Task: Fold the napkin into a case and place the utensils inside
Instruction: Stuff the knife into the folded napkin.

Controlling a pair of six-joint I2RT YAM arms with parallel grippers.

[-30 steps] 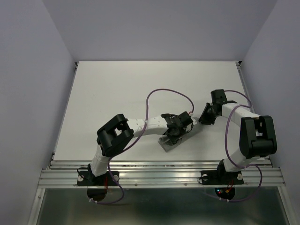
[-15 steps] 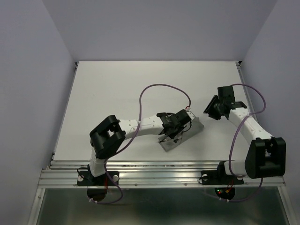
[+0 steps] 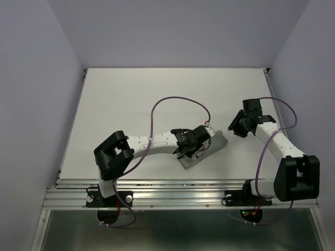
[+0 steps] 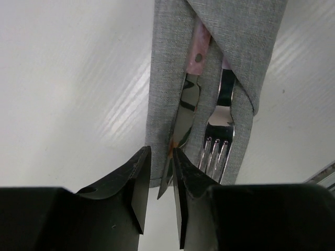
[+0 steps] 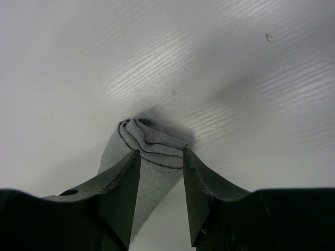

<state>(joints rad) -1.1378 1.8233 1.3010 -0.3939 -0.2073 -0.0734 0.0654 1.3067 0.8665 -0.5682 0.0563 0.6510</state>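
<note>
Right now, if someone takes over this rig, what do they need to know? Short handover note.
Grippers: the left gripper is low over the open end of the case, jaws narrowly apart astride the knife tip; I can't tell if it grips. The right gripper is open above the case's bunched far end, not clamping it.
Things: the napkin is folded into the case on the table. Knife and fork lie side by side inside, handles under the fold, metal ends showing.
Done: the fold, both utensils in.
Left: probably seat the knife deeper, since its tip overhangs the edge, then withdraw both arms.
</note>
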